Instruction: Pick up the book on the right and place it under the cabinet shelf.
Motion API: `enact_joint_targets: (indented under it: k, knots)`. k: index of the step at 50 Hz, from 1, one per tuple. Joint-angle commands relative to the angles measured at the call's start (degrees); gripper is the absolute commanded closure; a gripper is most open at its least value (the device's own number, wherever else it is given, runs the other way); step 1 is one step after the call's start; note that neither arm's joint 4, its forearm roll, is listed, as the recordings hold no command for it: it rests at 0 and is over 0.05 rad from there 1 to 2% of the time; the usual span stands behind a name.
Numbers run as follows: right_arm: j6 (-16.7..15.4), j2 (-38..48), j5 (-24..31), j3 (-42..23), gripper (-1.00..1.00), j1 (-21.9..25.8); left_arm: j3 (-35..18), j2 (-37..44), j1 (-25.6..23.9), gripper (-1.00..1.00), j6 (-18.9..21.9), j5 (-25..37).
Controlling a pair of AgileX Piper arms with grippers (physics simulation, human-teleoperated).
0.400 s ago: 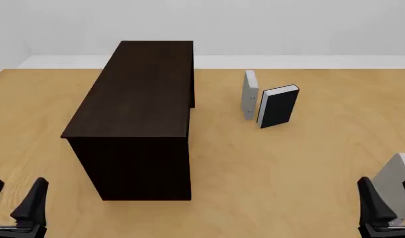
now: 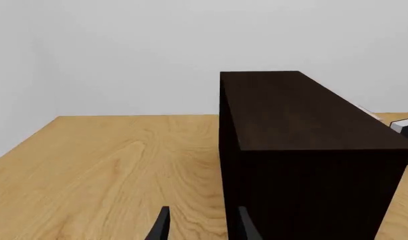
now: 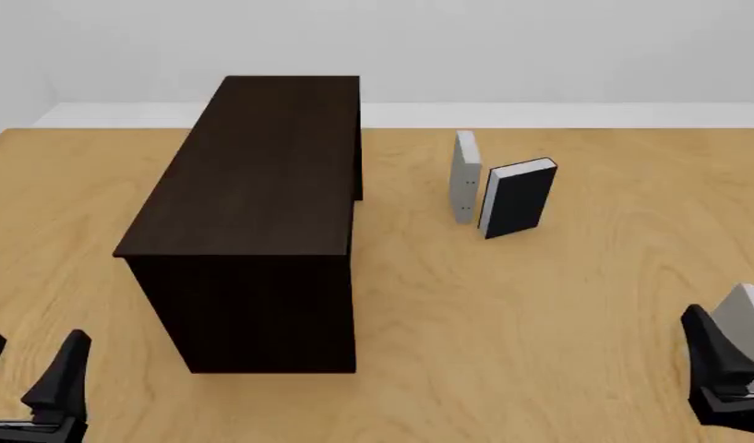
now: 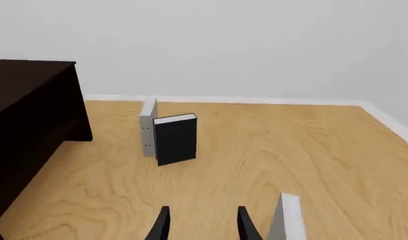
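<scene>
A plain light-grey book (image 3: 752, 318) stands upright at the table's far right; it also shows in the right wrist view (image 4: 287, 217). My right gripper (image 3: 722, 369) is open and empty, low, just in front and left of it, not touching; its fingers (image 4: 162, 225) show apart. The large dark-brown cabinet (image 3: 259, 198) stands at centre left and fills the right half of the left wrist view (image 2: 303, 150). My left gripper (image 3: 26, 374) is open and empty near the front left edge, apart from the cabinet.
Another light-grey book (image 3: 464, 175) with tiny dark dots on its spine stands upright at mid-right, with a black-covered book (image 3: 515, 197) leaning close beside it. Both show in the right wrist view (image 4: 148, 127), (image 4: 175, 138). Bare wooden table (image 3: 537, 305) lies between them and the grippers.
</scene>
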Motion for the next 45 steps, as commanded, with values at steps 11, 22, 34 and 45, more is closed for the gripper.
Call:
enact_joint_targets:
  k: [11,22,34,45]
  knots:
    - [-4.98,7.6,17.16,-17.1,-1.0,-7.51,0.08,1.0,0.33,-1.0,-1.06,-0.89]
    - [-7.88,10.69,21.86,-22.3,-1.0,-13.81,0.08,1.28,0.35,-1.0,-1.05,-1.18]
    - [-11.73,14.13,22.23,-22.26,-1.0,-17.35,0.06,0.61,0.36,-1.0,-1.0,-0.52]
    - [-13.48,17.01,22.68,-22.91,-1.0,-19.29,0.06,0.41,0.37,-1.0,-1.01,-0.3]
